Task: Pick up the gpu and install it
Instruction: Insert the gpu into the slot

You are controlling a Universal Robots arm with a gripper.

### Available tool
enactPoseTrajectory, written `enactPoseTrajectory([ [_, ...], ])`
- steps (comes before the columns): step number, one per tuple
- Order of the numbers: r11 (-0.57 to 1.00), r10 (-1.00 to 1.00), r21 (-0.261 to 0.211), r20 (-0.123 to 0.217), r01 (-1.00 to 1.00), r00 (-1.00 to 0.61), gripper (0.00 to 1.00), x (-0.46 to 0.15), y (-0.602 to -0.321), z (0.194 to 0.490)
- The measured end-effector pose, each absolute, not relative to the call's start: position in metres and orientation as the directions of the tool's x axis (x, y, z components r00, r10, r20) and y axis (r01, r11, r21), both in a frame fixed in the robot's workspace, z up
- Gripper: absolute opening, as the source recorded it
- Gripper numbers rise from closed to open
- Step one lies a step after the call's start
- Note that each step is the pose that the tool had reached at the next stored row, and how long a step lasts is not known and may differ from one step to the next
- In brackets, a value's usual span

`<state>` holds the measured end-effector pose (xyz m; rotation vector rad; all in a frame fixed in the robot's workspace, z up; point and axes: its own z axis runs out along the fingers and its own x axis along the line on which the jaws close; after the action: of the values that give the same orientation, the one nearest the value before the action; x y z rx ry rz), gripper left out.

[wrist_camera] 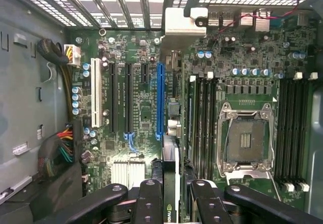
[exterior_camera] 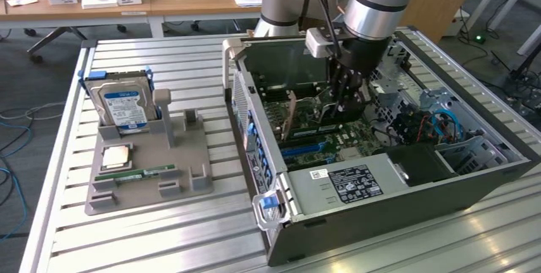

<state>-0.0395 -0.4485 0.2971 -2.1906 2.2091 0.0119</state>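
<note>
The slatted metal counter point(exterior_camera: 152, 235) carries an open computer case point(exterior_camera: 381, 209) lying on its side, its power supply point(exterior_camera: 346, 181) at the nearest end. On the exterior view's left, beside the case, stands a grey tray point(exterior_camera: 182, 159). It holds a green memory stick point(exterior_camera: 135, 175), a processor chip point(exterior_camera: 116, 154) and, farther back, an upright hard drive point(exterior_camera: 124, 105). The arm reaches down into the case. The hand point(exterior_camera: 345, 105) is partway closed, its fingers point(wrist_camera: 151, 204) clamped on either side of the gpu point(wrist_camera: 171, 173). The card is held edge-on over the motherboard, just beside the blue slot point(wrist_camera: 160, 100), between that slot and the memory slots point(wrist_camera: 202, 118). Whether it is seated cannot be determined. Wooden desks point(exterior_camera: 169, 0) stand behind.
</note>
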Motion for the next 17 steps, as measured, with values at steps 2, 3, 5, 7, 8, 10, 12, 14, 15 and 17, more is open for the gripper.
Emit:
enactPoseTrajectory([
  [2, 0.008, -1.0, -0.016, -0.027, -1.0, -0.008, 0.26, -0.0402, -0.4495, 0.2961],
  [3, 0.008, -1.0, -0.016, -0.027, -1.0, -0.008, 0.26, -0.0407, -0.45, 0.2956],
  [5, 0.007, -1.0, -0.016, -0.027, -1.0, -0.007, 0.26, -0.0417, -0.4512, 0.2948],
  [7, 0.007, -1.0, -0.016, -0.027, -1.0, -0.006, 0.26, -0.0427, -0.4517, 0.2938],
  [8, 0.006, -1.0, -0.016, -0.027, -1.0, -0.006, 0.26, -0.0432, -0.4518, 0.2932],
  [10, 0.006, -1.0, -0.016, -0.027, -1.0, -0.005, 0.26, -0.0441, -0.4521, 0.2919],
  [12, 0.005, -1.0, -0.016, -0.027, -1.0, -0.005, 0.26, -0.0448, -0.4522, 0.2904],
  [14, 0.005, -1.0, -0.016, -0.027, -1.0, -0.004, 0.26, -0.0456, -0.4524, 0.2889],
  [15, 0.004, -1.0, -0.016, -0.027, -1.0, -0.004, 0.26, -0.0461, -0.4525, 0.2882],
  [17, 0.004, -1.0, -0.016, -0.027, -1.0, -0.003, 0.26, -0.0472, -0.4527, 0.2869],
])
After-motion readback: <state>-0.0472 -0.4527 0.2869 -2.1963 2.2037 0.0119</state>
